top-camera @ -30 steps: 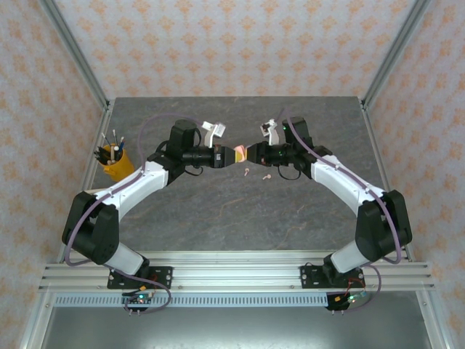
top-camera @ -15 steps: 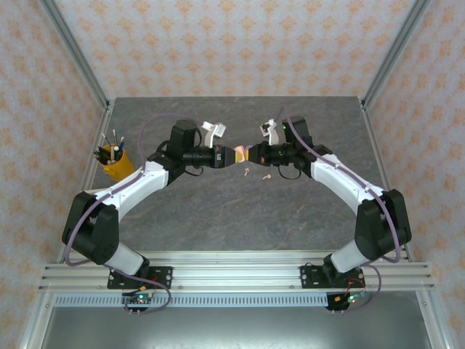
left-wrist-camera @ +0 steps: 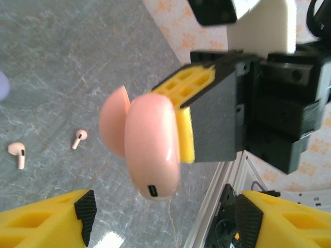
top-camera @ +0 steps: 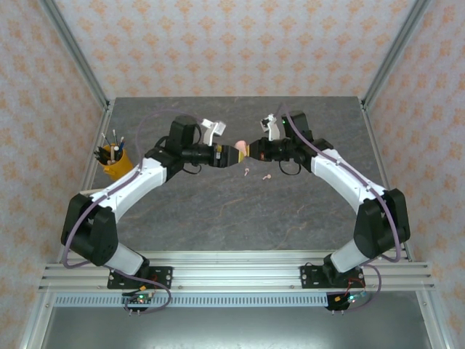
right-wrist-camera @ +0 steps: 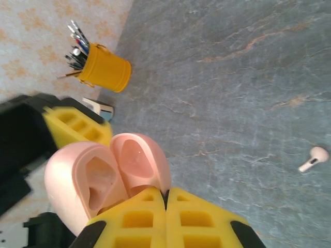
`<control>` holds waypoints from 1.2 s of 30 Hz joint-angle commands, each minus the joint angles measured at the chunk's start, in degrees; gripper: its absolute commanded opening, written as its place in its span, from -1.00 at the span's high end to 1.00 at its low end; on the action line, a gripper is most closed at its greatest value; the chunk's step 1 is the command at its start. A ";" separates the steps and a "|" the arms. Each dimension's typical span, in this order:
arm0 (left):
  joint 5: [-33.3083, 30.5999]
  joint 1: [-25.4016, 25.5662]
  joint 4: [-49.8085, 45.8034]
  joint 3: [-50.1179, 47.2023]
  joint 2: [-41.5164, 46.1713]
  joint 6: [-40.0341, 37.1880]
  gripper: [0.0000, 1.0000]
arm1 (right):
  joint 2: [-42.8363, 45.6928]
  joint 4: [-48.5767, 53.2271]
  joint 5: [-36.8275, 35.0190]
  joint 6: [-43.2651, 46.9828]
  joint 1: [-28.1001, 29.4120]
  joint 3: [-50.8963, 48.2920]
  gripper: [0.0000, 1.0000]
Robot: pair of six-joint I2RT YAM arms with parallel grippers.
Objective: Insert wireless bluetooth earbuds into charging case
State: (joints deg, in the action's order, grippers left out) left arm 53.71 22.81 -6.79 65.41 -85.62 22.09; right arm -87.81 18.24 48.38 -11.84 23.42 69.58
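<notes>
aloft, empty pink case [right-wrist-camera: 103, 173] pinched in right fingers [right-wrist-camera: 137, 219], left fingers [left-wrist-camera: 44, 219] spread, yellow cup [right-wrist-camera: 106, 70] of pens [right-wrist-camera: 77, 44]

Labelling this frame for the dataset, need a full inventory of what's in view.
pink case: one, pale pink, lid open, held off the table between the grippers
earbuds: two, pale pink, lying apart on the table
pen cup: one, yellow, holds pens, table's left side
lilac object: one, cut off at the picture's edge, cannot tell what
table: one, grey stone pattern
left gripper: yellow pads, open, facing the case
right gripper: yellow pads, shut on the pink case
</notes>
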 commanded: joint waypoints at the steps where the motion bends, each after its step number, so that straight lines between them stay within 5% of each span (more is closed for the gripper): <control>1: 0.87 -1.66 -10.53 5.55 2.08 -6.73 -0.53 | -0.82 7.95 -5.03 8.85 -0.13 4.71 1.00; 6: 2.01 -2.52 -27.75 14.53 -2.90 -17.72 -0.59 | -2.19 15.86 -11.74 18.00 -0.13 9.74 1.00; 15: 3.33 -2.64 -40.28 25.30 -12.27 -26.19 -0.56 | -3.58 20.09 -15.86 24.55 0.79 13.22 1.00; 36: 8.25 -2.50 -33.51 28.23 -16.73 -21.22 -0.51 | -2.12 20.21 -16.39 24.98 3.45 13.49 1.00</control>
State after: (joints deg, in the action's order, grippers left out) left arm 60.45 20.25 -41.30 92.49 -102.65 0.14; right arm -91.35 37.08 33.32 12.10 26.39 80.84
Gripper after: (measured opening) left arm 0.756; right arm 0.050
